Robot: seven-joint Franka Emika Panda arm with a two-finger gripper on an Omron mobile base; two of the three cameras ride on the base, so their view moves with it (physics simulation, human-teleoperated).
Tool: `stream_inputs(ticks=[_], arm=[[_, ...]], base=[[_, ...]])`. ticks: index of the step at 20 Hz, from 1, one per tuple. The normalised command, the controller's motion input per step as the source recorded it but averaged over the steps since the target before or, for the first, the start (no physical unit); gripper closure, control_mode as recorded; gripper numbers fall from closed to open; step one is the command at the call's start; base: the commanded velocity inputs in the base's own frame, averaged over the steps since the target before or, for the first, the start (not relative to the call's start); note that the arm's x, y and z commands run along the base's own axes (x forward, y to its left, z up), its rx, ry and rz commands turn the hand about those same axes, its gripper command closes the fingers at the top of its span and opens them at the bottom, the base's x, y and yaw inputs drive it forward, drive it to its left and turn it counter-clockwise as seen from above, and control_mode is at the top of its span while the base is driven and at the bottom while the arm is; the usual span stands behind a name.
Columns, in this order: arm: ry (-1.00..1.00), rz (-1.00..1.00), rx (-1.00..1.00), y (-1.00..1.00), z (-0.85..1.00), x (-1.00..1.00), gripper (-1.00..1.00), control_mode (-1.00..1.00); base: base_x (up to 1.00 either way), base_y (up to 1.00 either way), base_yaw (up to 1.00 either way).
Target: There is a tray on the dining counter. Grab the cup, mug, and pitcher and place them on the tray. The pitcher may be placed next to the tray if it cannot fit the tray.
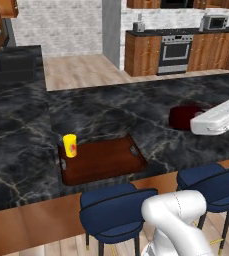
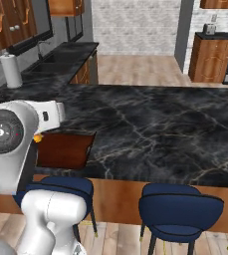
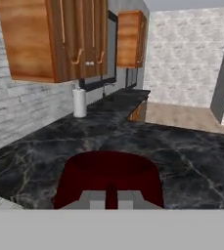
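Partly hidden behind the arm, the mug is held above the dining counter, right of the tray holding the cup. Gripper closed on the mug's handle.

My left base view looking down from behind the arm, tray at lower centre, my right base view sharing it at left, hand view close behind the mug, facing the dining counter.

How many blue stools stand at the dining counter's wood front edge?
2. One stool stands just below the tray; the other stool stands to its right, under the robot's arm. More could lie outside the pictures.
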Motion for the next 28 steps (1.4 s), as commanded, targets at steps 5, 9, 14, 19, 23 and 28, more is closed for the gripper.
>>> stream_inputs(ticks=[5, 9, 14, 19, 23, 28], arm=[[0.00, 0.42, 0.00, 0.17, -0.39, 0.19, 1.00, -1.00], [0.00, 0.32, 0.00, 0.31, -0.25, 0.10, 1.00, -1.00], [0.00, 0.27, 0.00, 0.44, -0.24, 0.11, 1.00, -1.00], [0.00, 0.18, 0.00, 0.47, -0.32, 0.24, 1.00, -1.00], [0.00, 0.13, 0.00, 0.29, -0.42, 0.34, 1.00, -1.00], [0.00, 0.12, 0.00, 0.28, -0.44, 0.37, 1.00, -1.00]], base=[[0.00, 0.00, 0.00], [0.00, 0.00, 0.00], [0.00, 0.00, 0.00], [0.00, 0.00, 0.00], [0.00, 0.00, 0.00], [0.00, 0.00, 0.00]])
